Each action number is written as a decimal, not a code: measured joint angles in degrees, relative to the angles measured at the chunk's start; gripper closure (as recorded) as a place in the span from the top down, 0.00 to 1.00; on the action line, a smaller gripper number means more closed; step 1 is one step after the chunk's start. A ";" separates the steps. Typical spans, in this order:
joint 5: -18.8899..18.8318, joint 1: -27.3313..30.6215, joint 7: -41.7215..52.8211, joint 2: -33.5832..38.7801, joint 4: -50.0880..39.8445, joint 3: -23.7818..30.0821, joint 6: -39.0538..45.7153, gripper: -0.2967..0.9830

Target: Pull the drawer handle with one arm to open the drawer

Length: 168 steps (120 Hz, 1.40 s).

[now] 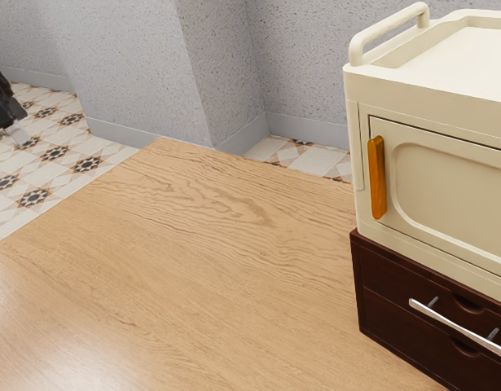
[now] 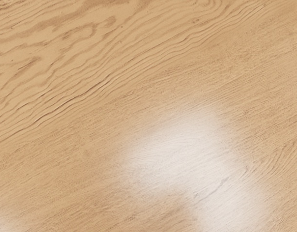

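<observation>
- In the exterior view, the wooden table (image 1: 193, 269) runs from the near edge of the picture toward the wall, with a pale shine at the near corner on the exterior view's left.
- In the wrist view, the same wood lies under the hand: wavy dark grain, finer straight grain beside it, and a soft white glare (image 2: 196, 150) across the surface.
- At the exterior view's right, a dark reddish-brown drawer unit (image 1: 380, 301) stands upright on the table, running out of the picture on that side.
- The silver bar handle (image 1: 457, 327) sits on two short posts on the unit's front and slopes down toward the exterior view's right. The drawer front (image 1: 397, 287) lies flush with the unit's body, so the drawer is closed.
- Two scooped notches are cut into the front, one above the bar and one below it.
- A cream cabinet (image 1: 437, 106) rests directly on top of the drawer unit, its door shut, with an upright orange pull (image 1: 377, 177) on the door and a rounded rail (image 1: 388, 31) on top.
- Well apart from the handle, past the table's edge at the exterior view's left, is the black gripper (image 1: 19, 133), tilted and cut off by the picture's border; from so little of it I can't fairly tell whether it is open or closed.
- Beyond lie the patterned floor tiles (image 1: 54, 153) and the speckled grey wall (image 1: 136, 65).
</observation>
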State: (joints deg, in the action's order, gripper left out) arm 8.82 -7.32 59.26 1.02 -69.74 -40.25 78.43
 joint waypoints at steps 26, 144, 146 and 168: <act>-3.09 -11.62 4.58 0.49 -0.04 -0.29 0.70 0.77; -14.86 -20.21 23.10 12.51 -30.32 23.26 10.99 0.77; -15.06 -20.63 23.31 12.58 -31.18 23.27 11.88 0.77; -16.96 -25.35 25.29 16.89 -39.86 23.28 19.64 0.77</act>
State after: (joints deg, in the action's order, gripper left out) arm -8.14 -32.67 84.56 17.91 -109.60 -16.97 98.07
